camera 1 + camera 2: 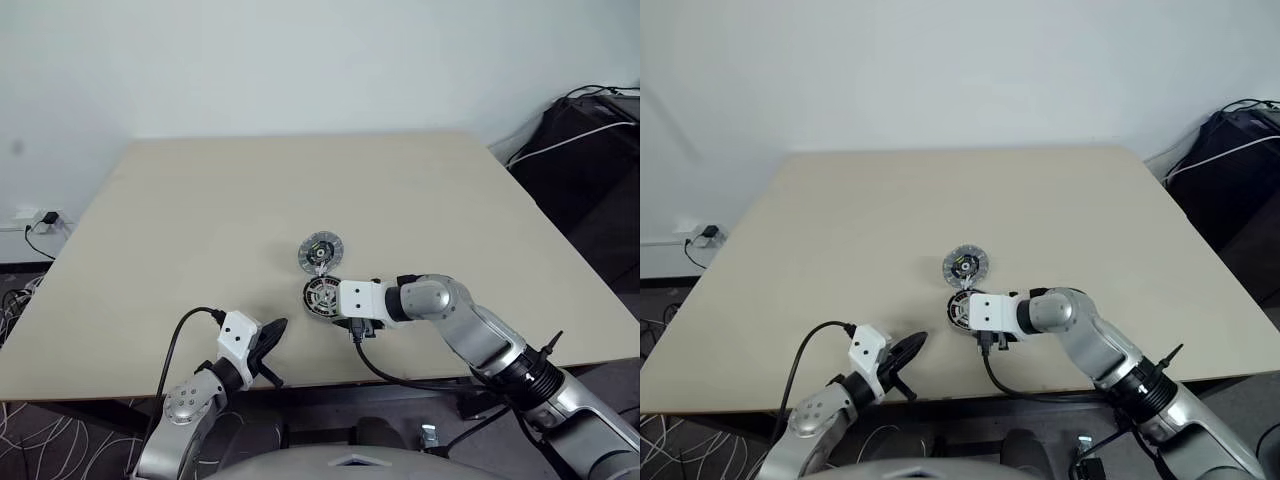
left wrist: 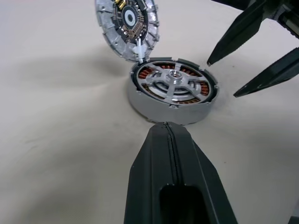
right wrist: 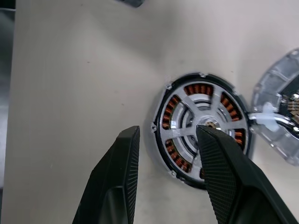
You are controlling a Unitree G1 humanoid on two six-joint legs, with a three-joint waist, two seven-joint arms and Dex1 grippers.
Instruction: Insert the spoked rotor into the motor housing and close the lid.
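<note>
The spoked rotor (image 2: 172, 80) sat inside the motor housing (image 2: 163, 105), its pale spokes lying over the ring of copper windings, near the middle of the beige worktop (image 1: 200, 220). The lid (image 1: 321, 251) lay open just beyond the housing on its far side, touching its rim, inner face with the dark centre turned up. The right hand (image 3: 168, 172) hovered above the housing with its two black fingers apart, holding nothing. The left hand (image 1: 268, 340) rested at the near edge, left of the housing, its fingers together and empty.
</note>
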